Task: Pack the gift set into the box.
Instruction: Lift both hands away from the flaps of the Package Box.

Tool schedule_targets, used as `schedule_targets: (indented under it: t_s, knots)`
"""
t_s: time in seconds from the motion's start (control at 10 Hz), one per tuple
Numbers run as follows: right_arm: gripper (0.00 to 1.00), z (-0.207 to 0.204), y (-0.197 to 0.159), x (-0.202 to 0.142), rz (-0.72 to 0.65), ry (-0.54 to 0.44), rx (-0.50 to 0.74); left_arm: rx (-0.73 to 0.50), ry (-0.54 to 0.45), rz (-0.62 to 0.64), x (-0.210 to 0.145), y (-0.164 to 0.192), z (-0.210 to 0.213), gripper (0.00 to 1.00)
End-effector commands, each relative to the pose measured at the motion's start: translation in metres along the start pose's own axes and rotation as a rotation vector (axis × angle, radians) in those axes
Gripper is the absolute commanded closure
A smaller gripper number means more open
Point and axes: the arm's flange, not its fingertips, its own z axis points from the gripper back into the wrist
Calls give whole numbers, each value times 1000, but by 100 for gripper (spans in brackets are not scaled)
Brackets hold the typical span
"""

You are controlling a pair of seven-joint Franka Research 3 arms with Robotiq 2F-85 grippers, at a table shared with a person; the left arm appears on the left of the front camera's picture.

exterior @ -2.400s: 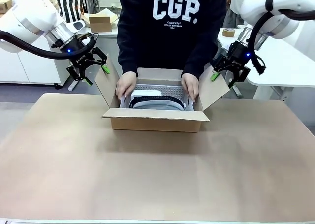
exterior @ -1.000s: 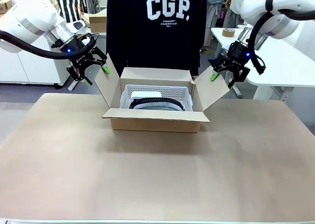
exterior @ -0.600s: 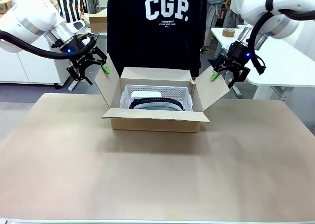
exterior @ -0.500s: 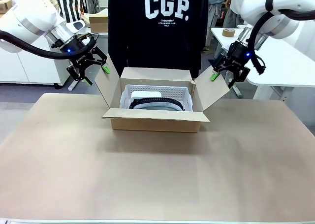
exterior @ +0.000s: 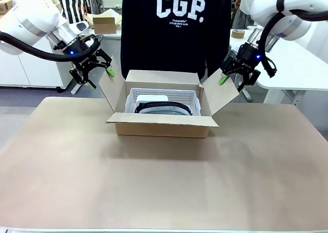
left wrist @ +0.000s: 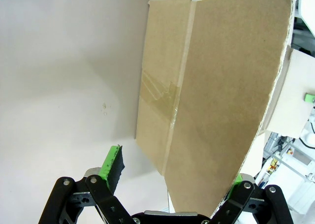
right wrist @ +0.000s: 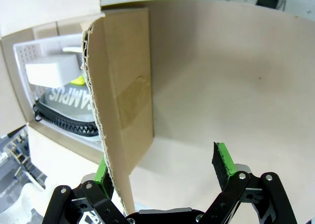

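Note:
The box (exterior: 162, 124) stands open at the table's far middle, its side flaps angled up and outward. Inside it sits the gift set (exterior: 163, 102), a pale perforated tray holding a white item and a black rounded item; the same gift set (right wrist: 61, 93) appears in the right wrist view. My left gripper (exterior: 101, 78) is open beside the left flap (exterior: 110, 87), and that flap (left wrist: 216, 96) reaches between its fingers (left wrist: 112, 162). My right gripper (exterior: 234, 81) is open at the right flap (exterior: 221, 95), whose edge (right wrist: 106, 115) lies by one finger (right wrist: 224, 162).
A person in a dark printed sweatshirt (exterior: 175, 33) stands just behind the box, hands out of it. A small brown carton (exterior: 105, 23) sits on a far counter. A tape roll (exterior: 237, 34) lies on the white table at right. Brown tabletop (exterior: 164, 182) stretches toward me.
The person's hands, earlier on the tray inside the box, have withdrawn, and the person has shifted slightly right. Neither arm has moved.

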Motion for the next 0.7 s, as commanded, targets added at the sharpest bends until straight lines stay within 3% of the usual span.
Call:
schedule_targets:
  t_s: [0.0,0.2,0.4,0.6]
  knots:
    - [0,3,1,0,-18,0,-26,21,-5,15,-1,0,2,0]
    - [0,0,0,0,0,0,0,0,0,0,0,0,0,0]
    - [0,85,5,-32,-11,-117,159,-153,-16,-40,-26,-32,83,0]
    - [0,166,-11,-79,-20,-111,459,-370,34,-115,-72,-28,162,0]
